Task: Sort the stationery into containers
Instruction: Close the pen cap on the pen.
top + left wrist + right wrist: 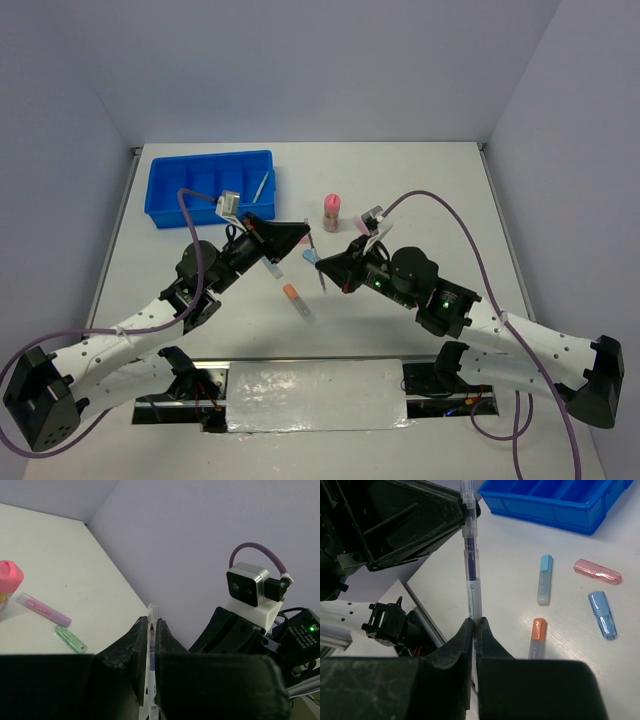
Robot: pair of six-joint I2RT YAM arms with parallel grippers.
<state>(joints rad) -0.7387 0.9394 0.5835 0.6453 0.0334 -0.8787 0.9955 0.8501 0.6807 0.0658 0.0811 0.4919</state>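
A clear pen with dark blue ink (316,262) hangs above the table, held at both ends. My left gripper (303,233) is shut on its upper end, and in the left wrist view the pen (151,645) runs between the pads of that gripper (151,623). My right gripper (475,623) is shut on the pen's lower part (471,575). The blue divided tray (165,192) stands at the back left with a thin light pen (261,184) in one compartment. A pink-capped cylinder (331,212) stands upright behind the grippers.
On the table lie an orange marker (538,637), a light blue one (544,579), a pink one (597,571) and a blue one (602,615). A purple marker (44,609) and a green one (70,638) lie near the cylinder (7,580). The tray's wall (555,511) is off to the left.
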